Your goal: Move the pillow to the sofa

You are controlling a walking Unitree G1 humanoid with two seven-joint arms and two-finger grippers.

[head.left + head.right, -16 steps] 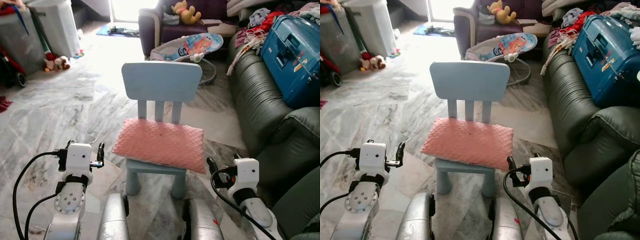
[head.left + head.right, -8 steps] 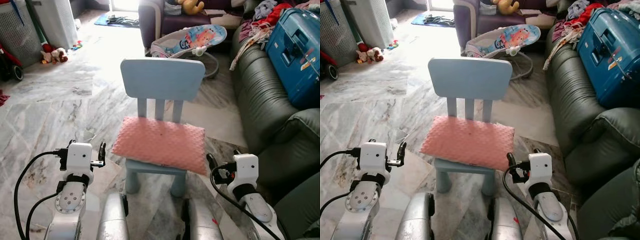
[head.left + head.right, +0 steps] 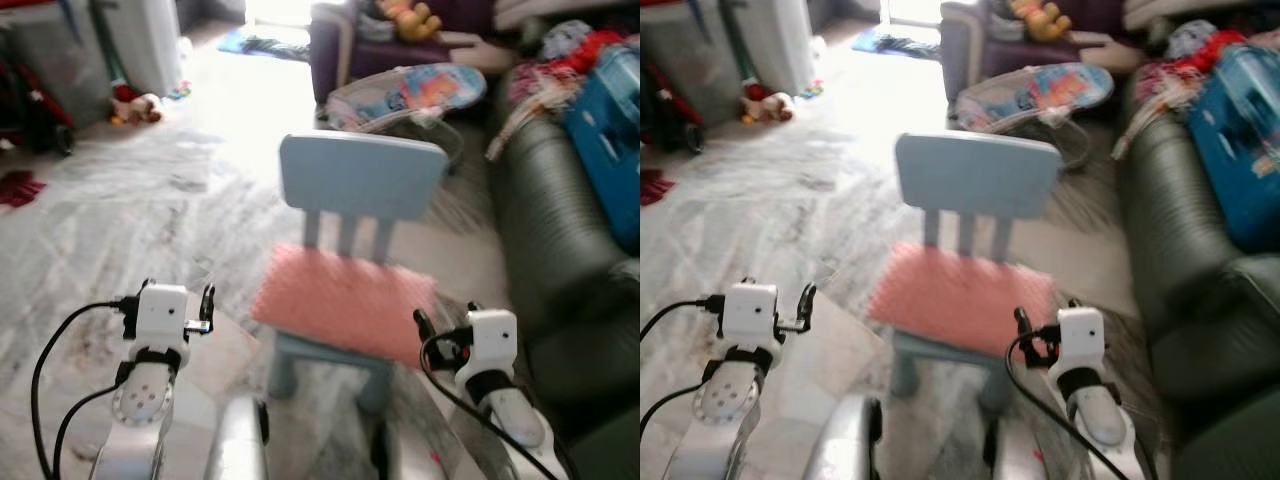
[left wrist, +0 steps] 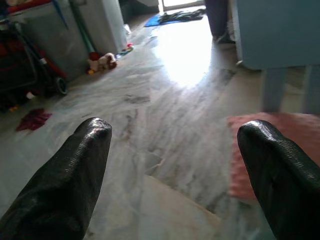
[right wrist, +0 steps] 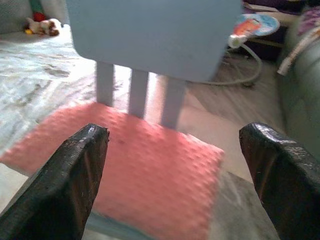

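Note:
A pink dimpled pillow lies flat on the seat of a small light blue child's chair straight ahead of me. The dark green sofa runs along the right side, close to the chair. My left gripper is held low to the left of the chair, open and empty, with the pillow's edge beside one finger. My right gripper is open and empty too, held low by the pillow's near right corner and looking across the pillow at the chair back. Both eye views are blurred.
A blue case and a heap of clothes lie on the sofa. A baby bouncer stands behind the chair, before a purple armchair with a plush toy. A white unit and toys are far left on the marble floor.
The whole picture has shifted and blurred, so the camera has moved; the chair now sits further right in it. Both grippers stay open in the same low spots. The pillow has not moved.

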